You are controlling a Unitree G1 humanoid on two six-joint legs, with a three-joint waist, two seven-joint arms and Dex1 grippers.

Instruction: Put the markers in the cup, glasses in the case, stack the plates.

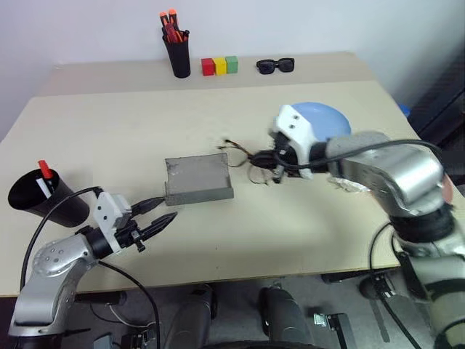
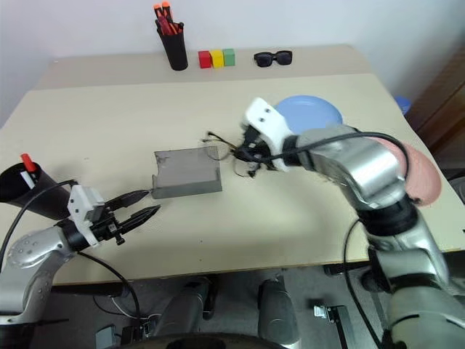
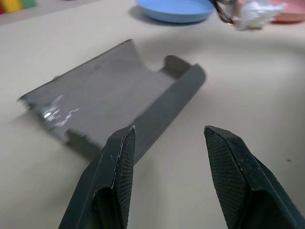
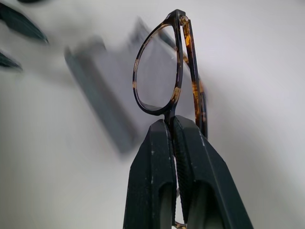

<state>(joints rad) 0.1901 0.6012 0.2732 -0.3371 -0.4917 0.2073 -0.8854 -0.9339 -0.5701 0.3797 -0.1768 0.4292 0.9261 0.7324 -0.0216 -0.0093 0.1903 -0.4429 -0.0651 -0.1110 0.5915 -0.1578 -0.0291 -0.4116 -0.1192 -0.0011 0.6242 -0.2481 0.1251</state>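
My right gripper (image 4: 172,125) is shut on the rim of the thin tortoise-framed glasses (image 4: 157,71) and holds them above the table, just right of the open grey case (image 1: 197,179). In front of the case's near left corner, my left gripper (image 1: 156,214) is open and holds nothing. The wide black cup (image 1: 33,200) stands at the far left with the markers (image 1: 44,174) upright in it, one red-tipped and one white. Behind my right arm lies the light blue plate (image 1: 323,116), and the pink plate (image 2: 421,174) is partly hidden by that arm.
A tall black pen holder (image 1: 176,51) with orange-capped pens, three coloured blocks (image 1: 219,65) and black sunglasses (image 1: 275,65) line the back of the table. A crumpled white wad (image 3: 257,19) lies by the pink plate.
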